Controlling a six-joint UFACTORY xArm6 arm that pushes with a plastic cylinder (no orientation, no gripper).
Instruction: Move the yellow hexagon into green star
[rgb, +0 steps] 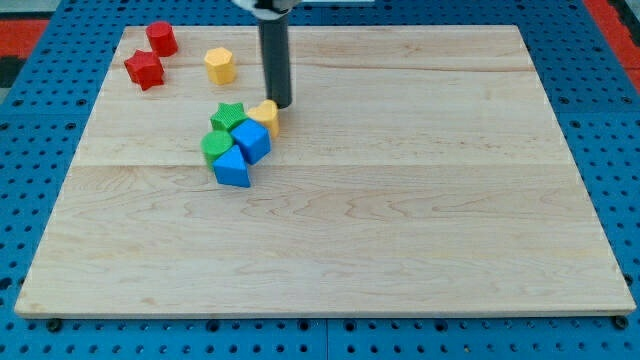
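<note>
The yellow hexagon (220, 66) lies near the view's top left, apart from the other blocks. The green star (227, 116) sits in a cluster at the view's left centre, below the hexagon. My tip (281, 105) stands just right of and above a second yellow block (265, 117), which touches the cluster's right side. The tip is right of and below the yellow hexagon, and right of the green star.
The cluster also holds a blue cube (250, 140), a green round block (215, 148) and a blue triangular block (231, 168). A red cylinder (161, 38) and a red star (144, 69) lie at the top left of the wooden board (400, 200).
</note>
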